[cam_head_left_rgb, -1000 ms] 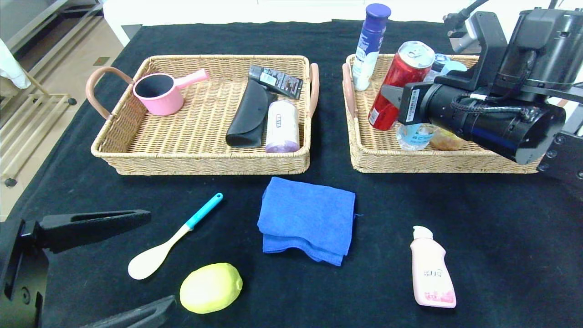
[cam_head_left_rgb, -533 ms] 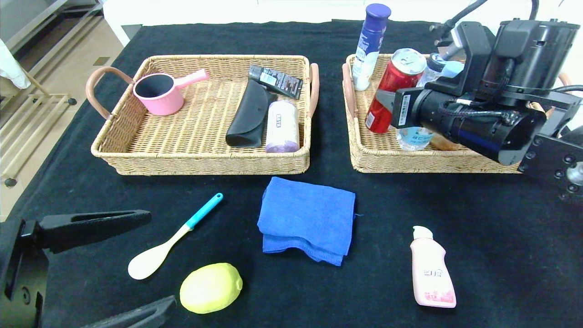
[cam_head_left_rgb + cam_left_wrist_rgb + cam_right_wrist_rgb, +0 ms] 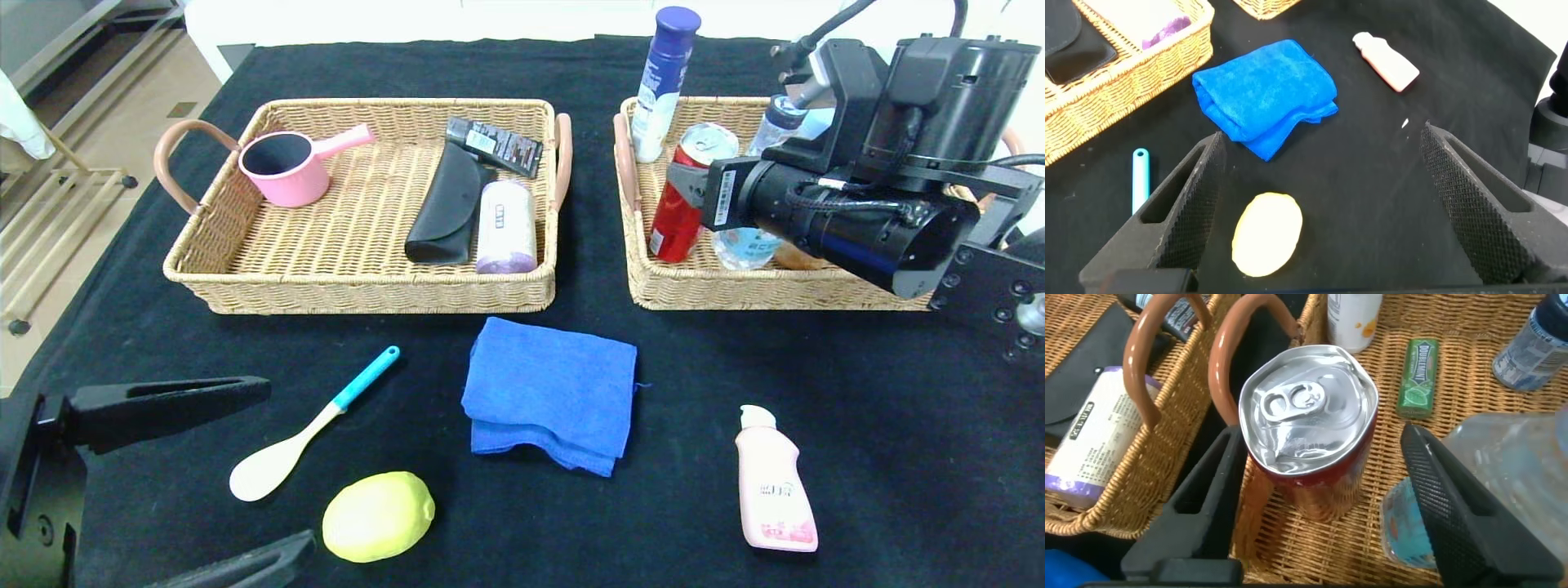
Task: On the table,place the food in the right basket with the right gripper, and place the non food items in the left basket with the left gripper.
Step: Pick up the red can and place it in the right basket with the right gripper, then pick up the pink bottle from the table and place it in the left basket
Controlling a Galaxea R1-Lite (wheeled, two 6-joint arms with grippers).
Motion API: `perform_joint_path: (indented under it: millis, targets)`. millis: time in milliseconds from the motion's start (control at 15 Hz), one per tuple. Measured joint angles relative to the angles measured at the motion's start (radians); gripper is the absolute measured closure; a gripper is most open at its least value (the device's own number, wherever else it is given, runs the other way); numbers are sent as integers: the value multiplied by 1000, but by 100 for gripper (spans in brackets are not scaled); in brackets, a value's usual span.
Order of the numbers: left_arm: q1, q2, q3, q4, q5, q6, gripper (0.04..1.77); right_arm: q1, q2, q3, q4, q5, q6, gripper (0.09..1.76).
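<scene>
The red drink can (image 3: 682, 204) stands upright in the right basket (image 3: 735, 298), next to the clear water bottle (image 3: 747, 245). My right gripper (image 3: 694, 184) is open around the can (image 3: 1306, 425); one finger is at its side and the other stands clear of it. My left gripper (image 3: 291, 461) is open and empty at the near left, above the yellow lemon (image 3: 378, 516). The teal-handled spoon (image 3: 302, 437), the blue cloth (image 3: 551, 392) and the pink bottle (image 3: 771, 486) lie on the black table in front of the baskets.
The left basket holds a pink saucepan (image 3: 286, 167), a black case (image 3: 449, 204), a white roll (image 3: 506, 227) and a dark tube (image 3: 494, 145). The right basket also holds a tall blue-capped bottle (image 3: 665, 82) and a green gum pack (image 3: 1418, 376).
My right gripper has come down with the can, which went from tilted and lifted to standing upright on the right basket's floor. The left arm has not moved.
</scene>
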Motion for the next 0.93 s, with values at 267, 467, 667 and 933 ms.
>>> perform_joint_path:
  millis: [267,467,667,933]
  targets:
    - [0,0,0,0,0,0,9,16,-23,15,10,-1,-1,34]
    - [0,0,0,0,0,1,9,58,-66,46,20,-55,-3,28]
    - [0,0,1,0,0,1,9,97,-128,126,34,-66,-5,23]
    - [0,0,2,1,0,1,9,127,-247,241,154,-87,-5,20]
